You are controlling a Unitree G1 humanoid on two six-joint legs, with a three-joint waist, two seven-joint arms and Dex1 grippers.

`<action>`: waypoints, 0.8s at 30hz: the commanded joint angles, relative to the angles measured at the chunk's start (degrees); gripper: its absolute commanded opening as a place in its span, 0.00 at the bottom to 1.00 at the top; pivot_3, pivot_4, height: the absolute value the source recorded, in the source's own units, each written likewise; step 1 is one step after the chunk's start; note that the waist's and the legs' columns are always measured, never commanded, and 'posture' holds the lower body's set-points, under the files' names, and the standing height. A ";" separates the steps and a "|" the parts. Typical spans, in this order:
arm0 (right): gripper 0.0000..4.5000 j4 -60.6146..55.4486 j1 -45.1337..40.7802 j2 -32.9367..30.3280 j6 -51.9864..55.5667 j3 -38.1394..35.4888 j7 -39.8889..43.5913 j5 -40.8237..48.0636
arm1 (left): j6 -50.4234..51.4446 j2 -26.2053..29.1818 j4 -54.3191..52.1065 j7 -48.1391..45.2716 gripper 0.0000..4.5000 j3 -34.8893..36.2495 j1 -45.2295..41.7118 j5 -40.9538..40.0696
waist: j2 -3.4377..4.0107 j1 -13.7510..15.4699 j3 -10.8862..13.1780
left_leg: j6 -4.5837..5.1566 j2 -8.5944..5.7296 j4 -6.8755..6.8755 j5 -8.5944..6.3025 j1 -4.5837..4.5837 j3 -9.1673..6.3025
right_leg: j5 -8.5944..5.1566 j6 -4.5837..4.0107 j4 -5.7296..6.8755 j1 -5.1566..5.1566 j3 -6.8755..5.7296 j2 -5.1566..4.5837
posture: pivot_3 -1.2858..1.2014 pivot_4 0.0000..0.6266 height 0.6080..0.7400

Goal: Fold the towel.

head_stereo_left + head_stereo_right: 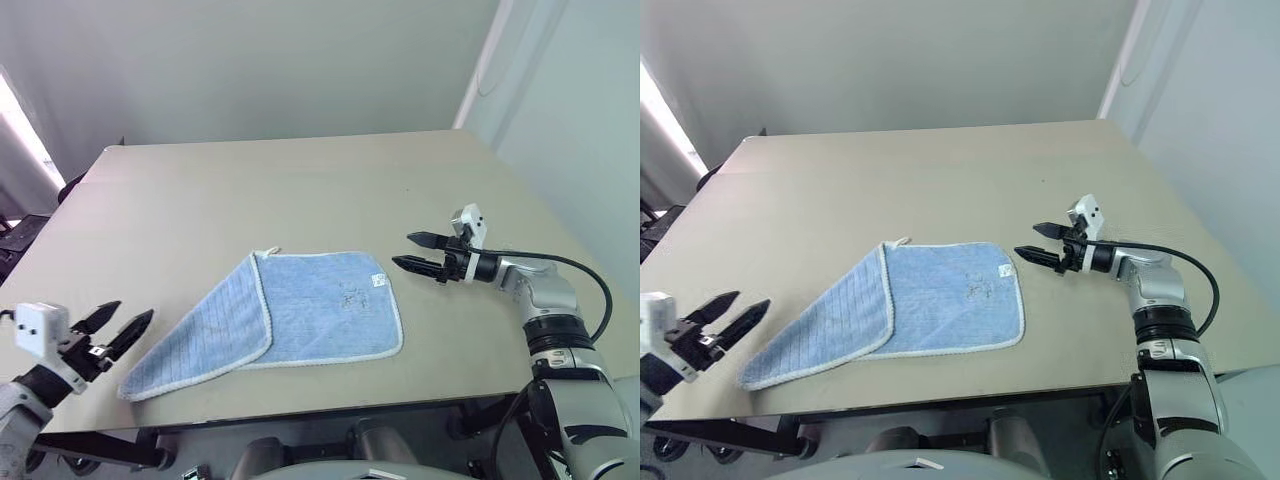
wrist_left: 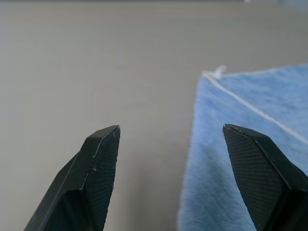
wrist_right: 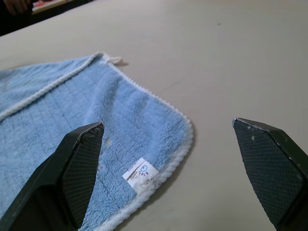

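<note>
Light-blue terry: the towel (image 1: 300, 315), white stitched edging, lying flat on the counter (image 1: 300, 190) between the two claws; one corner already turned over, giving a diagonal flap on the side toward the left claw (image 1: 112, 331); small white tag (image 3: 140, 172) at the corner nearest the right claw (image 1: 418, 252); corner loop (image 2: 220, 71) at the far edge.

Left claw: fingers apart, empty, hovering just beside the flap's near corner, clear of the cloth; right claw: fingers spread wide, empty, near the tagged corner, not touching it.

Step in hand, by judgement: approach for a corner pinch, the fold being partly begun and far from finished; to do it well, bring each claw low and nearly level with the counter, slide one finger under the stitched edge and take only the intended layer; on the flap side, take care not to catch both layers at once; lift the two corners evenly and carry them across together, so the edging lines up and the terry does not bunch; soft pile will likely drag on the surface, so lift before travelling.

Surface: plain beige counter, smooth, matt, otherwise bare; towel lies toward its near edge.

Room: pale grey walls beyond; bright light at the far side past the left claw.
</note>
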 commanded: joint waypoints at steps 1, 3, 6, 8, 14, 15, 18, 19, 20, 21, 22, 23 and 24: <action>1.00 -1.58 -1.68 -0.46 -1.10 -0.08 0.39 0.58 | -1.97 0.11 0.92 -0.14 0.80 -1.82 -3.88 1.86 | 0.00 -0.08 0.00 | 0.00 0.00 0.00 0.00 -0.01 0.00 | 0.00 0.00 0.00 0.00 0.00 0.00 | 0.52 0.00 1.00; 1.00 -2.16 -1.03 -0.50 -1.32 0.05 -0.18 0.54 | -2.29 -0.11 0.42 -0.95 0.80 -4.16 -4.86 2.90 | 0.00 -0.16 0.00 | 0.00 -0.01 0.00 0.00 -0.02 0.01 | 0.03 0.06 -0.03 0.00 0.01 0.00 | 0.52 0.00 1.00; 1.00 -2.31 -0.73 -0.19 -0.59 -0.17 -1.95 0.62 | -2.00 -0.52 -0.13 -1.72 0.80 -6.04 -6.11 2.77 | 0.01 -0.27 -0.01 | 0.00 -0.01 -0.04 -0.01 -0.05 0.07 | 0.10 0.21 -0.11 -0.02 0.06 -0.03 | 0.52 0.00 1.00; 1.00 -1.73 -0.92 0.35 -1.07 -0.34 -3.91 0.31 | -2.22 -0.39 0.44 -2.11 0.80 -7.06 -7.22 3.23 | 0.01 -0.18 -0.01 | 0.00 0.00 -0.04 -0.01 -0.07 0.06 | 0.10 0.21 -0.13 -0.03 0.06 -0.04 | 0.52 0.00 1.00; 1.00 2.01 -3.63 2.02 2.31 1.23 -8.95 -0.93 | -1.65 -0.30 -1.05 -2.99 0.80 -9.77 -7.82 4.44 | 0.00 -0.27 -0.01 | 0.00 -0.01 -0.03 0.00 -0.05 0.07 | 0.10 0.18 -0.09 -0.02 0.08 -0.04 | 0.52 0.00 1.00; 1.00 3.46 -4.43 2.63 2.22 1.89 -10.28 -1.89 | -1.43 -0.47 -1.74 -2.82 0.80 -10.21 -7.76 4.47 | 0.01 -0.31 -0.01 | 0.00 -0.01 -0.03 0.00 -0.05 0.07 | 0.10 0.18 -0.10 -0.02 0.08 -0.03 | 0.52 0.00 1.00; 1.00 9.55 -7.50 4.89 0.12 3.14 -14.76 -5.07 | -1.14 -0.91 -2.50 -2.34 0.80 -11.47 -7.92 4.79 | 0.01 -0.35 -0.01 | 0.00 0.00 -0.03 0.00 -0.04 0.08 | 0.10 0.18 -0.08 -0.03 0.11 -0.03 | 0.52 0.00 1.00; 1.00 11.31 -8.38 5.38 -0.70 3.37 -15.49 -5.76 | -0.91 -1.05 -3.01 -2.19 0.80 -11.97 -7.87 4.85 | 0.01 -0.33 -0.01 | 0.00 0.00 -0.03 0.00 -0.04 0.09 | 0.10 0.18 -0.06 -0.03 0.11 -0.03 | 0.52 0.00 1.00; 1.00 13.08 -9.34 5.93 -1.25 3.58 -15.74 -6.18 | -0.80 -1.25 -3.74 -2.05 0.80 -12.62 -7.69 5.04 | 0.02 -0.29 0.00 | 0.00 0.00 -0.03 0.00 -0.03 0.08 | 0.11 0.18 -0.05 -0.03 0.11 -0.02 | 0.52 0.00 1.00; 1.00 14.46 -10.10 6.41 -1.81 3.69 -15.78 -6.48 | -0.75 -1.41 -4.34 -1.86 0.80 -13.13 -7.52 5.21 | 0.03 -0.21 0.00 | 0.00 0.00 -0.03 0.00 -0.03 0.08 | 0.11 0.18 -0.04 -0.04 0.11 -0.02 | 0.52 0.00 1.00; 1.00 15.90 -10.82 7.04 -2.48 3.97 -16.02 -6.98 | -0.81 -1.64 -4.76 -1.56 0.80 -13.57 -7.34 5.44 | 0.03 -0.19 0.00 | 0.00 -0.01 -0.04 0.00 -0.05 0.06 | 0.10 0.19 -0.05 -0.04 0.11 -0.04 | 0.52 0.00 1.00; 1.00 17.24 -11.40 7.60 -3.08 4.27 -16.16 -7.53 | -0.93 -1.85 -4.96 -1.26 0.80 -13.89 -7.21 5.68 | 0.03 -0.23 0.00 | 0.00 -0.02 -0.03 0.00 -0.05 0.07 | 0.11 0.20 -0.07 -0.04 0.11 -0.05 | 0.52 0.00 1.00; 1.00 18.42 -11.80 8.23 -3.80 4.66 -16.12 -8.08 | -1.27 -2.08 -4.84 -0.92 0.80 -14.26 -7.09 6.17 | 0.03 -0.25 0.00 | 0.00 -0.02 -0.03 0.00 -0.07 0.06 | 0.11 0.20 -0.09 -0.04 0.11 -0.05 | 0.52 0.00 1.00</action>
